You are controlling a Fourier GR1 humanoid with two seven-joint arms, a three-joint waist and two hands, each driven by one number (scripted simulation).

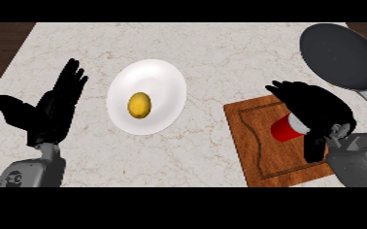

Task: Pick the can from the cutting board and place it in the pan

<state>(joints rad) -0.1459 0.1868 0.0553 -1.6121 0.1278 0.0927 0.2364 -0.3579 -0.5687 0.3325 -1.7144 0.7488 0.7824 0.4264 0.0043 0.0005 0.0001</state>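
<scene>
Red can (287, 128), brown wood board (251, 140), white plate (161, 85) w/ yellow item (139, 105)

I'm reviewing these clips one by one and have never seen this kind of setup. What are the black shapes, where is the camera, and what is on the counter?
The camera sits at the robot's head and looks steeply down at a marble counter. The two grey forearms coming in from the lower edge belong to a humanoid robot; each ends in a black robot hand.

The left robot hand shows at the left edge, open, fingers up, resting and holding nothing. The right robot hand is over the wooden cutting board, its fingers curled round a red can, which they partly hide. Whether the can has left the board cannot be told.

A white plate in the middle carries a small yellow-brown food item. The dark grey pan lies at the upper right, with nothing visible in it.
</scene>
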